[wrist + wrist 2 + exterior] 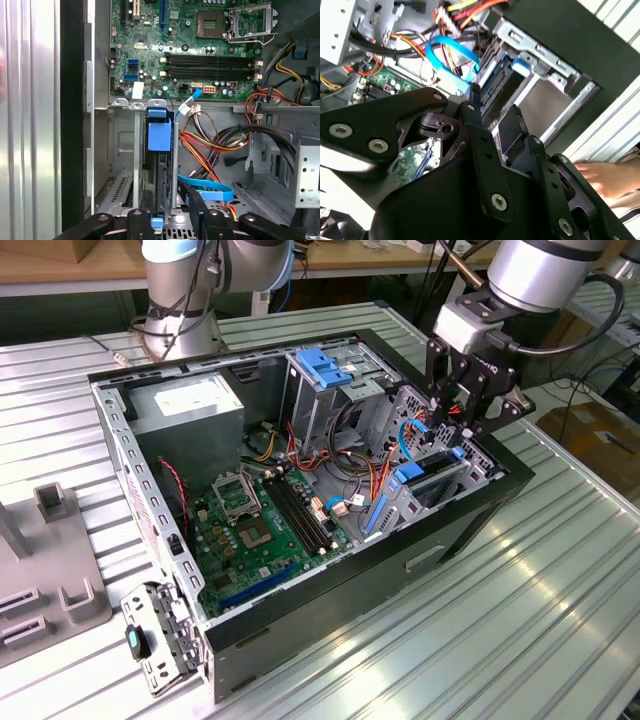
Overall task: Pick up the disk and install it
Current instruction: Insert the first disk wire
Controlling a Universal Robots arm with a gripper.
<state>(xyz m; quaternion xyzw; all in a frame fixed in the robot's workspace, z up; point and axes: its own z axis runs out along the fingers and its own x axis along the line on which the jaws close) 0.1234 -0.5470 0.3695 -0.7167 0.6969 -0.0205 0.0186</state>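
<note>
The black claw point(460, 430) hangs over the corner of the open computer case point(400, 570) on the exterior view's right. Its jointed fingers point(197, 212) are spread either side of the disk point(161, 170), with a gap showing on one side. The disk stands on edge, slim and dark with a glossy blue plastic frame, and is slotted into the perforated grey steel cage point(120, 150) at that corner. Nearby are the green motherboard point(250, 530) and looping cables point(210, 187). The case sits on a ribbed metal table point(530, 640), where a person's hand point(602, 180) rests.
</note>
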